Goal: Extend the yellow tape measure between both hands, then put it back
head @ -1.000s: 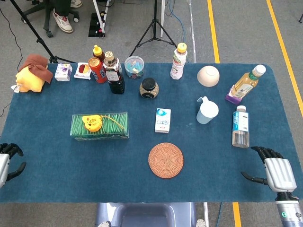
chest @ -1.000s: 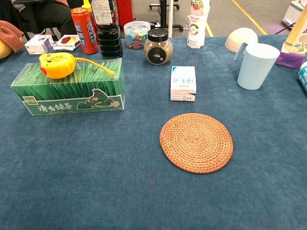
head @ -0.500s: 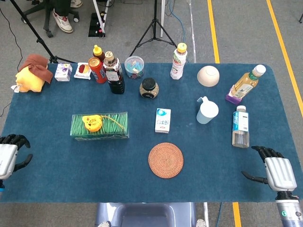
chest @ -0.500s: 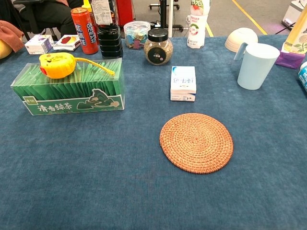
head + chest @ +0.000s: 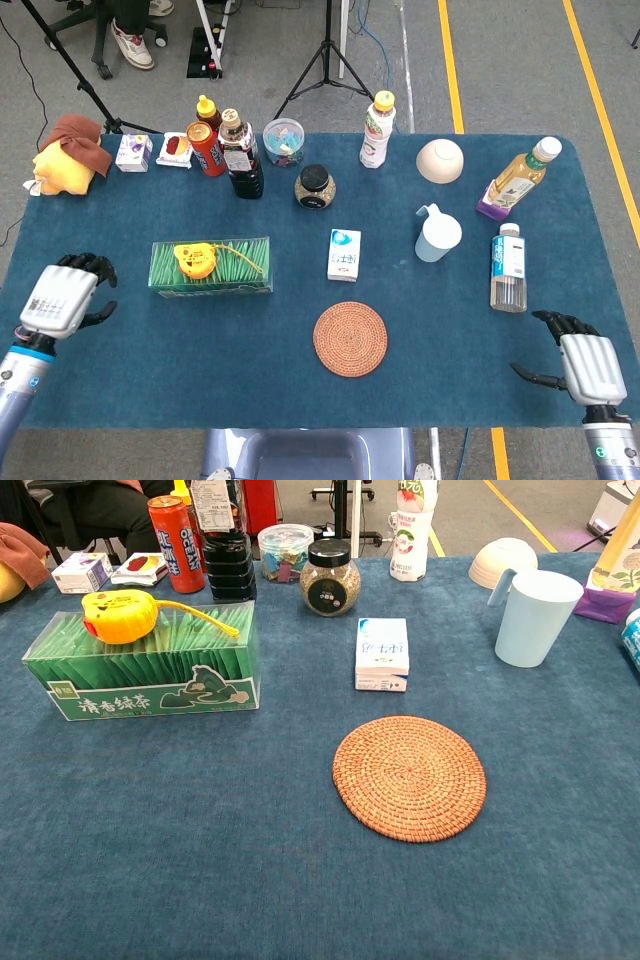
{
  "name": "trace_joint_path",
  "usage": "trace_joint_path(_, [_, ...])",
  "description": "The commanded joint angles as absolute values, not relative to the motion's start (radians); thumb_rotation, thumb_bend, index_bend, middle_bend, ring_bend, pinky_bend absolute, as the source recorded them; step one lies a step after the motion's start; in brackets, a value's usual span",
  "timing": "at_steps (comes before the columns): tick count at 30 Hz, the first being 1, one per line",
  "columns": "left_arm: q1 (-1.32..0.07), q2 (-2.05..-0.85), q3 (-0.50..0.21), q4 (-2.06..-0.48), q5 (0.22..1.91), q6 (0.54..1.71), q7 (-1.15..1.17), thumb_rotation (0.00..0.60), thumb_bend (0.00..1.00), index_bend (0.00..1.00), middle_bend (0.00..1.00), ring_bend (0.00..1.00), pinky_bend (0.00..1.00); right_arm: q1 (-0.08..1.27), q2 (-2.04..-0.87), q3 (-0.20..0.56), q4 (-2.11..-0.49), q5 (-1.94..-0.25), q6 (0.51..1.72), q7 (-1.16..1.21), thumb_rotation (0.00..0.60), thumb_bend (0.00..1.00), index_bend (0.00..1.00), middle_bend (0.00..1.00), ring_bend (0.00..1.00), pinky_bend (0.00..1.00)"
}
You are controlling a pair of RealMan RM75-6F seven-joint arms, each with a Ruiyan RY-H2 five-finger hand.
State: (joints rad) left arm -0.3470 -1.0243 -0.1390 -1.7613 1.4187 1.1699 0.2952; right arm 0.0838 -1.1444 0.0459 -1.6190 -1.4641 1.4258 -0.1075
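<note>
With fingers apart and holding nothing, the left hand (image 5: pixel 62 300) sits over the table's (image 5: pixel 200 340) left edge and the right hand (image 5: pixel 583 365) at its near right corner, while the tape measure (image 5: pixel 194 260) rests atop the green tea box (image 5: pixel 210 280).

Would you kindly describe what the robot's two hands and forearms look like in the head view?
Both the left hand and the right hand have flat silver-grey backs and black fingers. Each sits on a grey, rounded forearm; a small green mark shows on the right wrist.
</note>
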Motion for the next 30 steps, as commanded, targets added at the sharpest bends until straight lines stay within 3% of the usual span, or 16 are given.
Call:
trace_joint_path(1, [-0.395,-1.022,-0.158,-1.771,1.387,1.113,0.305,0.543,0.22,0.48,0.39,0.29,0.33,0.083,-1.146,0.046,-1.617,-1.460,1.425,-0.106,0.360,0.14,0.24,0.30,0.29,0.36])
trace_joint_path(4, [-0.428,-1.022,-0.164,-1.776,1.358,1.068,0.316,0.406,0.19,0.45,0.39,0.29,0.33,0.083,-1.143,0.047,-1.619,-1.459,1.425,-0.109,0.357,0.14,0.24,0.30,0.29,0.36])
trace_joint_path(12, [-0.496,-1.047,-0.183,-1.761,1.285,1.013,0.346,0.157,0.15,0.43,0.34,0.24,0.32,0.086,-1.137,0.054,-1.632,-1.451,1.423,-0.122,0.360,0.14,0.24,0.30,0.29,0.36])
trace_joint_path(19, [-0.534,-1.066,-0.194,-1.737,1.241,0.993,0.368,0.100,0.15,0.41,0.27,0.15,0.27,0.088,-1.138,0.055,-1.635,-1.445,1.418,-0.126,0.360,0.14,0.24,0.30,0.29,0.36])
trace_joint_path(30, [-0.633,-1.175,-0.221,-1.607,1.123,0.938,0.399,0.078,0.14,0.41,0.23,0.11,0.25,0.091,-1.140,0.059,-1.639,-1.423,1.403,-0.135,0.362,0.14,0.24,0.30,0.29,0.36])
